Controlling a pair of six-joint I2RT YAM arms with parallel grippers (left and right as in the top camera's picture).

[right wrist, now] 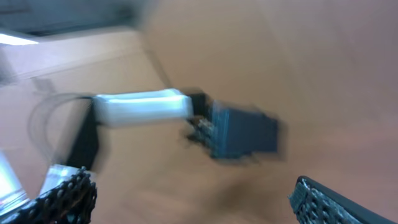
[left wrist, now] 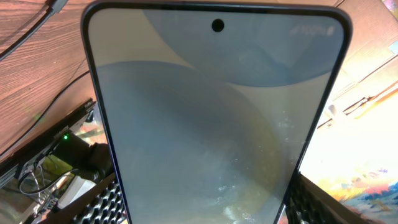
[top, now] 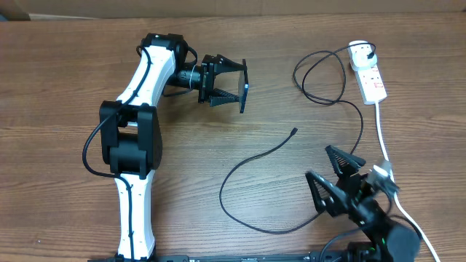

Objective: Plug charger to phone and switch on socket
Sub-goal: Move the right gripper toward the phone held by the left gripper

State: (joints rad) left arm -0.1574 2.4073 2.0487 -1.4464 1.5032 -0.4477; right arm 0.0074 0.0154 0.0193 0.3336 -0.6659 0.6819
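I have the phone clamped across its width in the left end effector, lifted off the bench in the upper middle of the overhead frame. There it shows edge-on; in the left wrist view its screen fills the frame, camera hole at the top. The right end effector is wide open and holding nothing at the lower right, and its own view is too blurred to steer by.

The charger loops across the lower middle of the bench, its connector tip lying free between the two arms, nearer my right one. Its plug looks seated in the socket at the upper right. I cannot tell how the switch stands.

As I judge it, the step in hand is fetching that tip. I would come down on it square and pinch just behind the connector, so that enough stands proud to enter the port. I would keep the phone steady and lead the slack so the loop does not drag. I cannot see the port, so I would check which end it is on before lining up.
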